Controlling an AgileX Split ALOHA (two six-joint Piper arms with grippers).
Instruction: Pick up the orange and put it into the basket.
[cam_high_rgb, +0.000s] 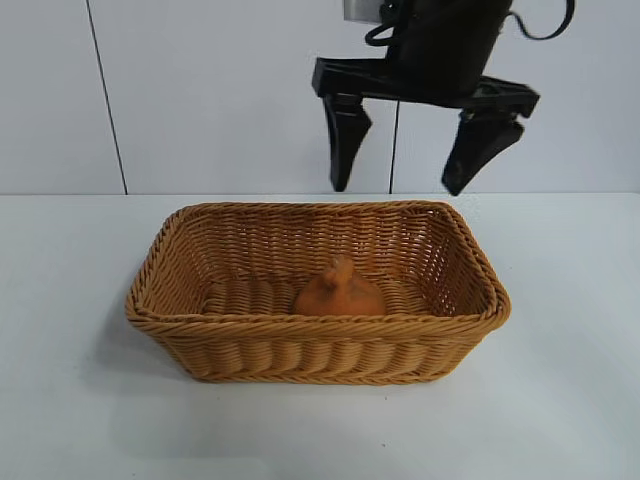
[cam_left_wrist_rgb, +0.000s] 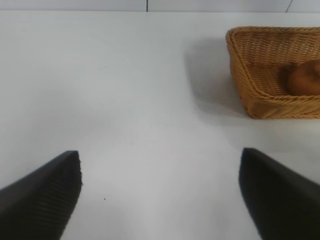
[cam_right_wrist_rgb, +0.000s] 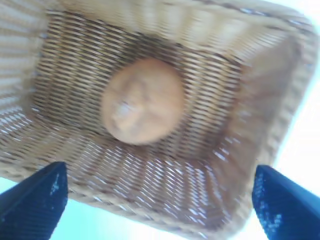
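The orange (cam_high_rgb: 338, 292), a matte brownish-orange lump with a knobby tip, lies on the floor of the woven wicker basket (cam_high_rgb: 320, 322), near its middle. My right gripper (cam_high_rgb: 398, 190) hangs open and empty above the basket's far rim, well clear of the orange. In the right wrist view the orange (cam_right_wrist_rgb: 142, 100) sits inside the basket (cam_right_wrist_rgb: 150, 185), with the gripper (cam_right_wrist_rgb: 158, 170) spread wide over it. My left gripper (cam_left_wrist_rgb: 160, 154) is open and empty over bare table, off to the side. From there the basket (cam_left_wrist_rgb: 250, 95) and the orange (cam_left_wrist_rgb: 304, 79) show farther off.
The basket stands in the middle of a white table (cam_high_rgb: 80, 400). A white panelled wall (cam_high_rgb: 200, 90) rises behind the table's far edge. The left arm does not show in the exterior view.
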